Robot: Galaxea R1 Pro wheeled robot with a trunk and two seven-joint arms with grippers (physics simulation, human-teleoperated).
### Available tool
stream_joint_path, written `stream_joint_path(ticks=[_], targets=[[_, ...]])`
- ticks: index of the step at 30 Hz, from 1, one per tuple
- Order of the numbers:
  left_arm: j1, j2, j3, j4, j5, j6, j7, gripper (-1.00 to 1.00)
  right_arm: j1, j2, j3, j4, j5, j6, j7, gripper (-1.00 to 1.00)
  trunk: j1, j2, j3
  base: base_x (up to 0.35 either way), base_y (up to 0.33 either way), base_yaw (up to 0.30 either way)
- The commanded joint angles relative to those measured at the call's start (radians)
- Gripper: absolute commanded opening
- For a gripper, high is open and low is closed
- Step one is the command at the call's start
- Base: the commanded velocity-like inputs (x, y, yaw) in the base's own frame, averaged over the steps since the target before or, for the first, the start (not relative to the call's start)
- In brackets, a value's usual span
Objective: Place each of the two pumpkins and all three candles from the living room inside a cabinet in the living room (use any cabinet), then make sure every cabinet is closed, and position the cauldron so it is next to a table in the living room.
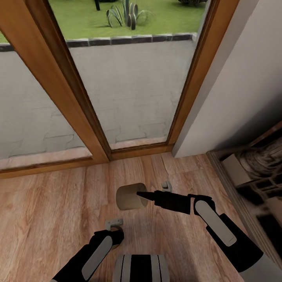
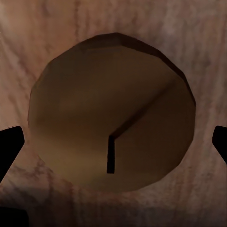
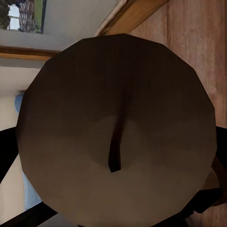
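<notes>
Right arm reaching forward, low | right gripper fingers clamped on candle, one, above wooden floor | left gripper fingers spread around second candle | candles: two

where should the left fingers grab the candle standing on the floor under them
Grip the candle by its round side wall, coming straight down from above. It stands upright on the wooden floor, wick pointing up, and the open fingers sit either side of it, not touching.
</notes>
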Motion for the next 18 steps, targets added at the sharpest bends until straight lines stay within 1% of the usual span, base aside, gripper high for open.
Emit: stream_joint_path(ticks=[1,9,14,18], targets=[[-0.001,0.001,-0.004,-0.001,0.008,0.000,0.009,1.00,-0.001,-0.001,0.001,0.000,0.000,0.002,0.004,-1.00,0.000,0.000,-0.001,0.000,0.000,0.000],[-0.001,0.002,0.000,-0.001,0.007,-0.004,0.009,1.00,-0.001,-0.001,0.001,0.000,0.000,0.002,0.003,-1.00,0.000,0.000,-0.001,0.000,0.000,0.000],[-0.001,0.002,0.002,-0.001,0.007,-0.027,0.009,1.00,-0.001,-0.001,0.001,0.000,0.000,0.001,0.001,-1.00,0.000,0.000,-0.001,0.000,0.000,0.000],[-0.001,0.002,-0.001,-0.001,0.007,-0.036,0.009,1.00,-0.001,-0.001,0.001,0.001,0.000,0.002,0.001,-1.00,0.002,-0.001,-0.016,0.000,0.000,0.000]])
